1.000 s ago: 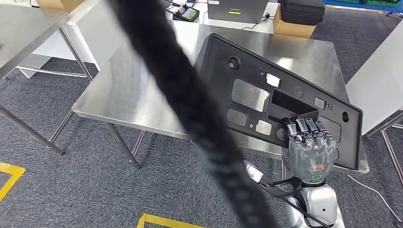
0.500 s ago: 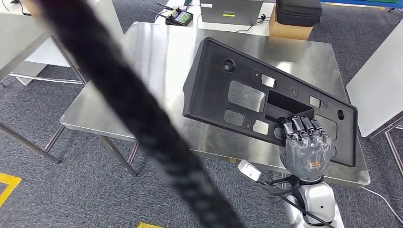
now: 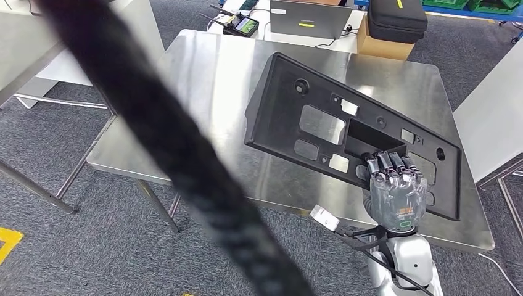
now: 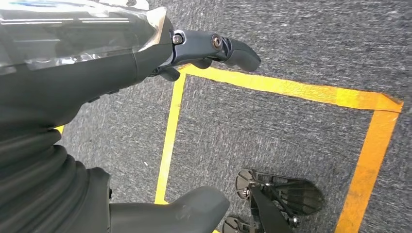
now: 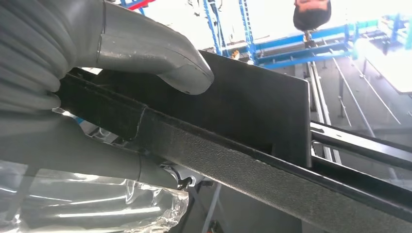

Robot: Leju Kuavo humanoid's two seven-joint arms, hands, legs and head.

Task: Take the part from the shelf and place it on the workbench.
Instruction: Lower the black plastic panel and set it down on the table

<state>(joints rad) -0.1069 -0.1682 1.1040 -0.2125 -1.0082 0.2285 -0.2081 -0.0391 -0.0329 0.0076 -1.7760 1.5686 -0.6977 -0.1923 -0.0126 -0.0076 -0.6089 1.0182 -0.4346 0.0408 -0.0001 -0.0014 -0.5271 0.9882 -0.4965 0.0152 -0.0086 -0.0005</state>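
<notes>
The part [image 3: 321,111] is a long black plastic panel with several cut-outs. It hangs tilted above the steel workbench [image 3: 203,80], its left end raised. My right hand [image 3: 398,191] grips its near right edge, fingers hooked into a cut-out. In the right wrist view the thick grey thumb [image 5: 145,43] presses on the panel [image 5: 252,107] and its rim crosses the picture. My left hand [image 4: 121,97] hangs over the grey carpet, holding nothing, fingers apart.
A thick black cable [image 3: 166,142] crosses the head view, blurred. A laptop [image 3: 308,18], a controller [image 3: 242,26], a black case [image 3: 401,15] and a cardboard box [image 3: 379,43] stand behind the workbench. Another steel table [image 3: 24,55] is at left, a white panel [image 3: 493,105] at right. Yellow tape [image 4: 291,90] marks the floor.
The whole view has shifted, so the camera moved. The cable has swung left across the picture. My right hand keeps its hold on the part above the workbench.
</notes>
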